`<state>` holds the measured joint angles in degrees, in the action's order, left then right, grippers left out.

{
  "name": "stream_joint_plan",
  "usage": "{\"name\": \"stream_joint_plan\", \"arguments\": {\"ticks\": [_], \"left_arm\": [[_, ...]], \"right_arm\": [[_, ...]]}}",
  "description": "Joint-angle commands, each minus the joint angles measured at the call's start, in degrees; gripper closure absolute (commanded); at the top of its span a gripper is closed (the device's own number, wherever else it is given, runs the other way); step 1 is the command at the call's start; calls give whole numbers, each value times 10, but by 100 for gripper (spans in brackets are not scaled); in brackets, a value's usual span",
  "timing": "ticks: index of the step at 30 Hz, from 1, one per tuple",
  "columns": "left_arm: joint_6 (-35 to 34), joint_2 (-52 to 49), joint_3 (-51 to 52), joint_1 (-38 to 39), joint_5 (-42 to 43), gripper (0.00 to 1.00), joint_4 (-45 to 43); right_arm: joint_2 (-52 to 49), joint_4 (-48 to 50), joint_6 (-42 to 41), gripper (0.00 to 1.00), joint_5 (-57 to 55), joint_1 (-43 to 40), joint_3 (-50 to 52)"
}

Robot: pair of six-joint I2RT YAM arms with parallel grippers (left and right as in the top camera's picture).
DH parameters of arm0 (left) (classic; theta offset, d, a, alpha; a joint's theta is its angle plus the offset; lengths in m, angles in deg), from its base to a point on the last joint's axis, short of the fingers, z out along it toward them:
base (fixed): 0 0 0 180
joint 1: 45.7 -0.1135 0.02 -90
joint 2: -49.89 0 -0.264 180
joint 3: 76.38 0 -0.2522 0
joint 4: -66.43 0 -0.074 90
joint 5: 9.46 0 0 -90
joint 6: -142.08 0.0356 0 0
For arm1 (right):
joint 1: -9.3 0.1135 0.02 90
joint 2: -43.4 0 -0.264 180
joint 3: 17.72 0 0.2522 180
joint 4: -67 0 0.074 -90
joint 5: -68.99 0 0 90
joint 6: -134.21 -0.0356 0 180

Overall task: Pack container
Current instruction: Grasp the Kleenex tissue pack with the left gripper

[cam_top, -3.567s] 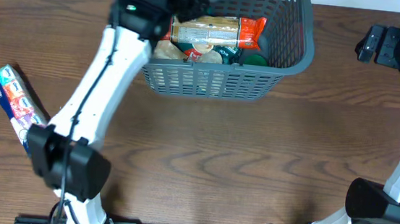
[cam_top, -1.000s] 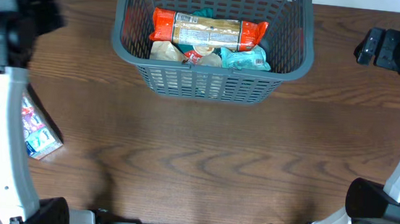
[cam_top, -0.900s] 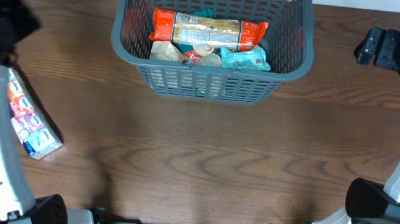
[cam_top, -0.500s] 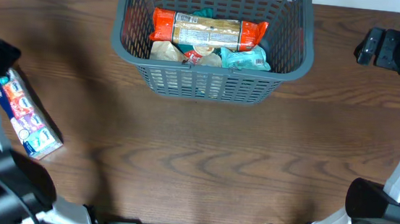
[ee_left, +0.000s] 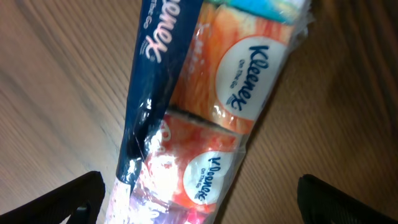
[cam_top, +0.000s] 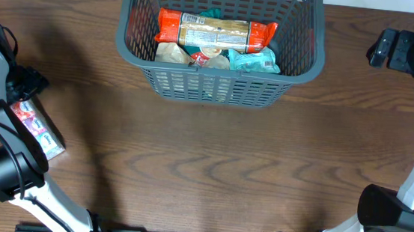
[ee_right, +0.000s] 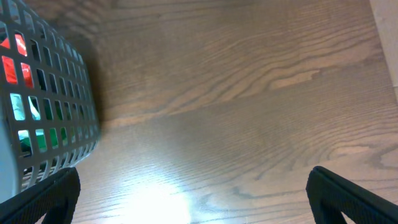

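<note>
3 views: 1 fixed overhead, 1 on each wrist.
The overhead view looks straight down on the wood surface (cam_top: 211, 154), with the container (cam_top: 217, 87) at its top centre. The left wrist view hangs very close over a tissue pack (ee_left: 205, 106) lying well left of the container, and the overhead shares that pack (cam_top: 40, 133). The right wrist view faces down at the surface just right of the container, catching its lattice wall (ee_right: 43, 112), which the overhead also shows.

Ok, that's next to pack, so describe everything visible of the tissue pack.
The tissue pack is a clear-wrapped Kleenex multipack: orange packets with white ovals, a dark blue side strip. It lies flat, diagonal, on the wooden table, well left of the container, under the open left gripper, not gripped.
</note>
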<state>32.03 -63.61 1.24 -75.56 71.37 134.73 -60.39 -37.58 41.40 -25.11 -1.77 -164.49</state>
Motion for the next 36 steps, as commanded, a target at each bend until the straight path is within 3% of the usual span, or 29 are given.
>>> {"name": "stream_joint_plan", "arguments": {"ticks": [1,14,27,32,36], "left_arm": [[24,-1,-3,-2,2,1,-3],[22,-1,16,-9,2,1,-35],[28,-6,102,-36,2,1,-114],[113,-9,151,-36,69,1,-180],[140,-9,176,-36,76,0,-207]], "right_arm": [[-4,-1,3,1,0,-5,0],[-4,-1,3,1,0,-5,0],[-4,-3,3,1,0,-5,0],[-4,-3,3,1,0,-5,0],[-4,-3,3,1,0,-5,0]]}}
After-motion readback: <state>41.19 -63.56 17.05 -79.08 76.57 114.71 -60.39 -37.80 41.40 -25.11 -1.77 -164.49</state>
